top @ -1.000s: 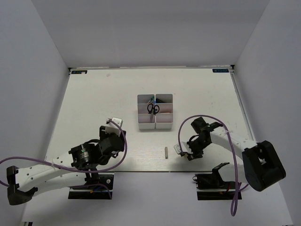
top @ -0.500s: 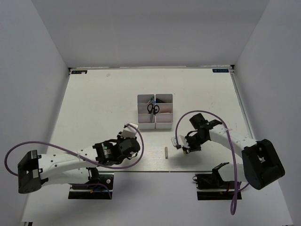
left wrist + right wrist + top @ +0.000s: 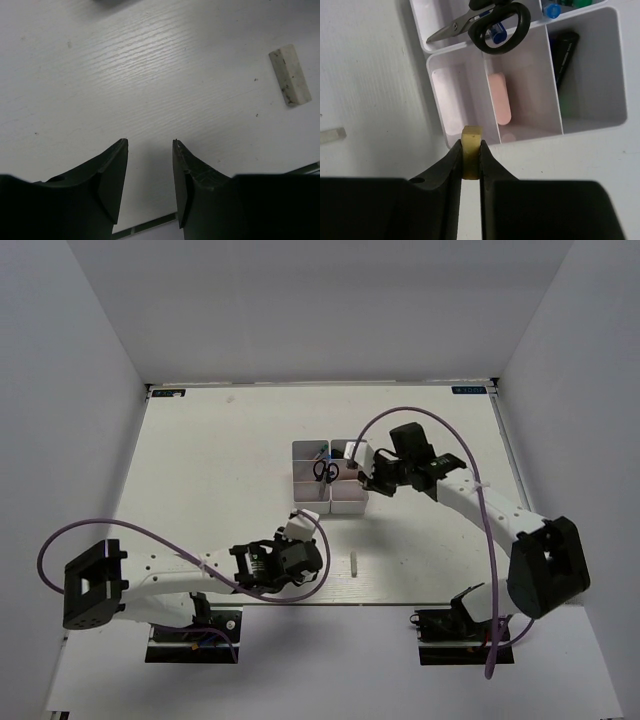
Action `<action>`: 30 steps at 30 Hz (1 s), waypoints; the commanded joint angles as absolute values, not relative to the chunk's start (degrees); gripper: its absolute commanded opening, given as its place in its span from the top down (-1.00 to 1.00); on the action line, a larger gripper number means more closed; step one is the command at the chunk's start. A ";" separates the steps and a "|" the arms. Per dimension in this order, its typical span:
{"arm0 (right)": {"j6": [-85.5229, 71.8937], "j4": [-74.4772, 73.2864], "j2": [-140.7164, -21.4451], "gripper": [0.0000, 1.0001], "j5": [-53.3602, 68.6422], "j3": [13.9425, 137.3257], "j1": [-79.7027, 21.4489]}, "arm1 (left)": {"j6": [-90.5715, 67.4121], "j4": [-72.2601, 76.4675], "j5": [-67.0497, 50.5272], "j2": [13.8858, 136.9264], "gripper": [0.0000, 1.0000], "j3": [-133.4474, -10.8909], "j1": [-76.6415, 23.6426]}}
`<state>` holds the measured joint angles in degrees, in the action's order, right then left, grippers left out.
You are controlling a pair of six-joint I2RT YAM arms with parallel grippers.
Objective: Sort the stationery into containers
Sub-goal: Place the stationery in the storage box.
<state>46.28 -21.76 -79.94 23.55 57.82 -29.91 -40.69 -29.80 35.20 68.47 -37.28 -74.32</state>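
We count scissors point(image 3: 457, 22), a pen point(image 3: 496, 34) and the eraser point(image 3: 499, 97) already in the tray point(image 3: 312, 508) at mid-frame, our right claw point(image 3: 470, 148) pinches the tan piece point(image 3: 471, 134) at its right edge, and the stick point(image 3: 355, 563) waits at lower centre beside our half-open, empty left claw point(image 3: 150, 145).

Glossy white plastic tray point(image 3: 455, 100), matt wood-grain table point(image 3: 150, 75)
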 commanded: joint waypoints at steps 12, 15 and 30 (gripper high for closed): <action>41.22 -16.26 -87.19 0.09 19.69 61.26 -33.92 | -45.00 -24.70 36.21 72.51 -0.04 -40.87 -78.31; 40.17 -16.17 -86.75 -0.01 19.86 61.61 -34.01 | -44.83 -24.08 36.12 74.26 -0.04 -42.01 -78.84; 14.61 -25.13 -74.63 1.00 -11.86 58.55 -32.09 | -46.49 -21.19 38.06 88.83 0.03 -54.39 -81.12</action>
